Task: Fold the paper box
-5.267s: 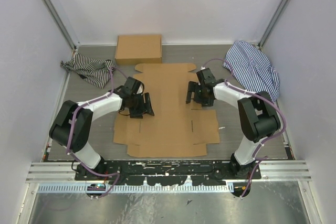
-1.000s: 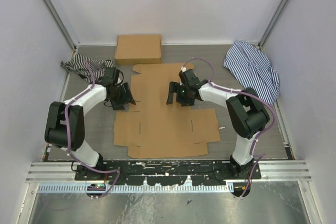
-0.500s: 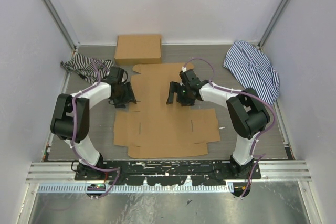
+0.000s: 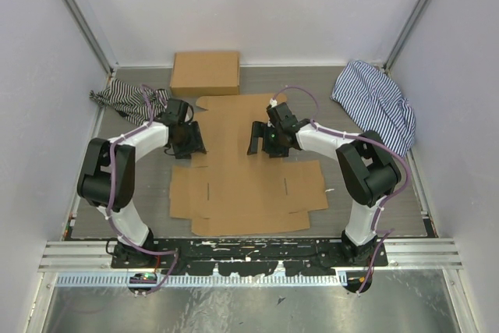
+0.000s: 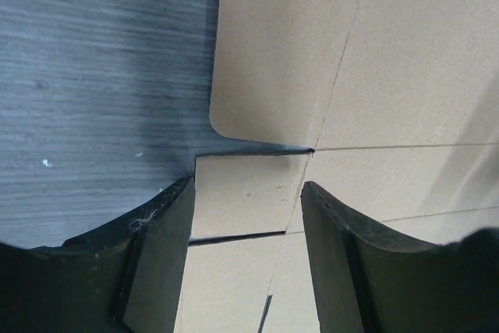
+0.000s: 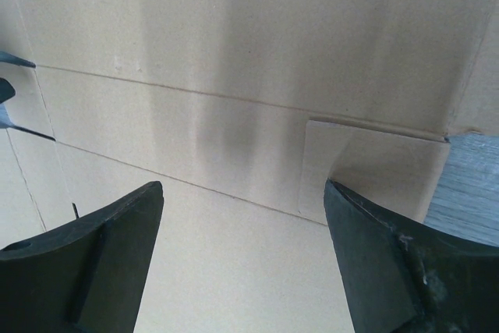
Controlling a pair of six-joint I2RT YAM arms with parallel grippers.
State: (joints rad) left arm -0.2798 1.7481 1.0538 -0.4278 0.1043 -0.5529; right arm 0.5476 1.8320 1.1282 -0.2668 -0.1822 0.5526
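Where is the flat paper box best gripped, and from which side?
Probably the small tab on the left edge of the paper box, approached from the left. The sheet lies flat, and slits free this tab for the left gripper to lift.

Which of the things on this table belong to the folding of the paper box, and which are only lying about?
For the job: paper box, lying as a flat sheet; left pincer and right pincer, both open over it.
Lying about: closed brown box at the back; dark striped cloth, back left; light striped cloth, back right.
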